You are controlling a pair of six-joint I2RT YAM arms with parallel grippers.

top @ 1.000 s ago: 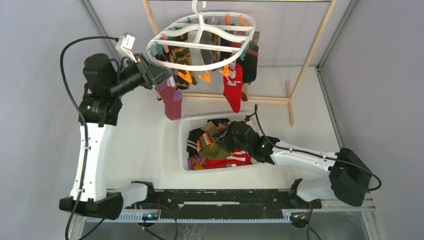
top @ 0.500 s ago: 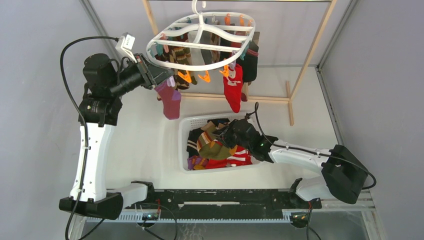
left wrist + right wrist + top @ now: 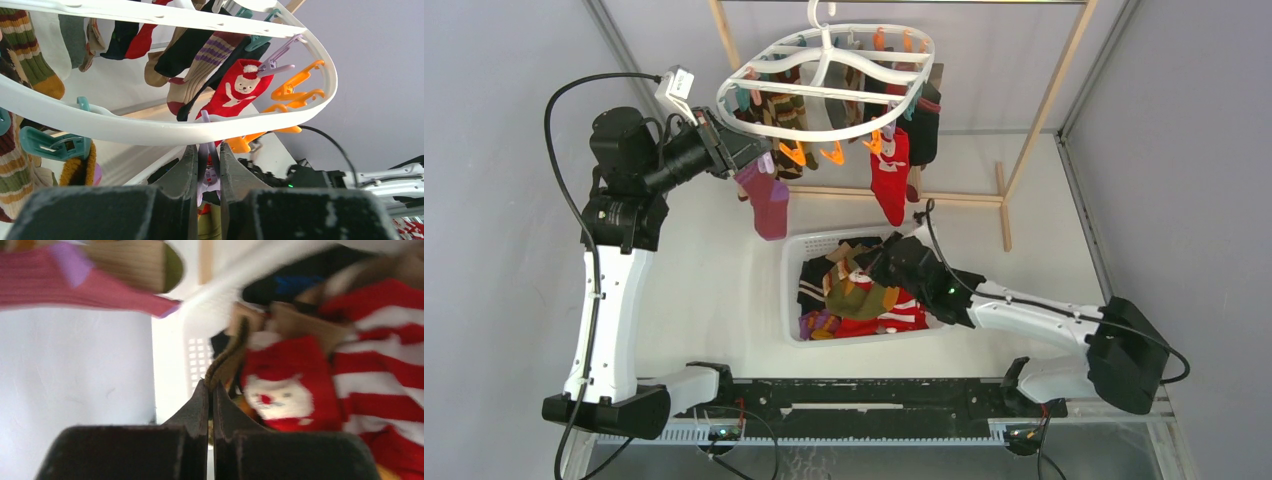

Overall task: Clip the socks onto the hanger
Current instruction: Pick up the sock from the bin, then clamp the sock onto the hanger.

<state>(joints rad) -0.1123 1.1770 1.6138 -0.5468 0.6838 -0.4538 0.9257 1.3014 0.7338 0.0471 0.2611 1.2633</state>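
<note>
The left claw (image 3: 207, 147) is raised to the near rim of the hanger (image 3: 150, 131). Its fingers are almost together, pinching a lilac clip (image 3: 208, 177) that hangs from the rim just above the tips. A magenta sock (image 3: 767, 205) dangles right beside this claw (whether that very clip holds it, I cannot tell). Beyond the claw, across the hanger, a red Santa sock (image 3: 235, 92) is pegged among darker striped ones, and orange clips (image 3: 295, 87) sit farther along the rim. A teal clip (image 3: 50, 145) hangs close to the claw on the other side.

The right claw (image 3: 210, 385) is down in the white basket (image 3: 197, 347), well apart from the hanger. Its fingers are pressed together on the edge of an olive-brown sock (image 3: 227, 357), which rises from the tips. Just beside this claw lies another Santa-face sock (image 3: 280, 390), touching a red-and-white striped one (image 3: 380, 365).

The hanger hangs by its hook from a wooden frame (image 3: 1050, 95) — far beyond the right claw, directly over the left.
</note>
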